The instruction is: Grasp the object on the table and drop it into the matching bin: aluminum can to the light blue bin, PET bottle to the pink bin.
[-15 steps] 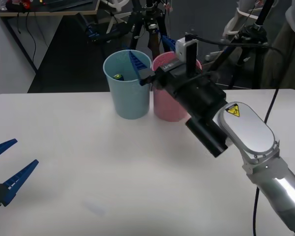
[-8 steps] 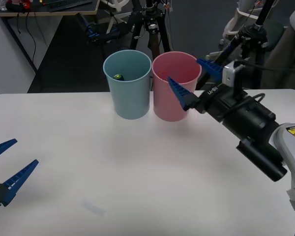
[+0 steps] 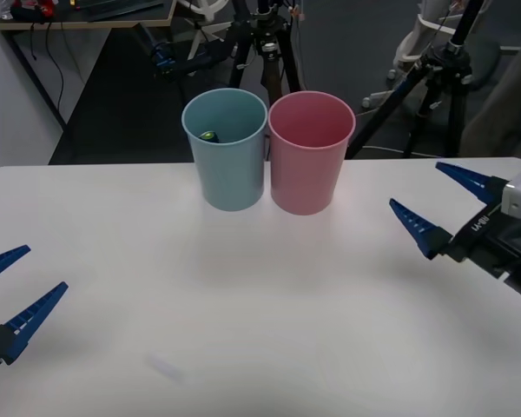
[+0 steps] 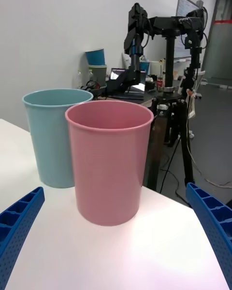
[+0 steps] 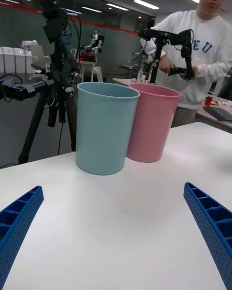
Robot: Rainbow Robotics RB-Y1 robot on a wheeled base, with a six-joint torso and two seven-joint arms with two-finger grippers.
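Front view shows the white table [image 3: 243,330] carrying the light blue bin [image 3: 227,156] touching the pink bin [image 3: 310,161]. Right gripper [image 3: 447,207] hovers spread wide at the right edge; left gripper [image 3: 9,287] likewise, partly cropped. Only the aluminum can [image 3: 209,135] top peeks from inside the blue bin.

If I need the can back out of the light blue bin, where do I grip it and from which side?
Judging by the front view, come straight down through the light blue bin mouth; its tall walls block any side approach. The can lies low against the far-left inner wall, mostly hidden, so grip across whatever body shows. The right gripper is open and nearest.
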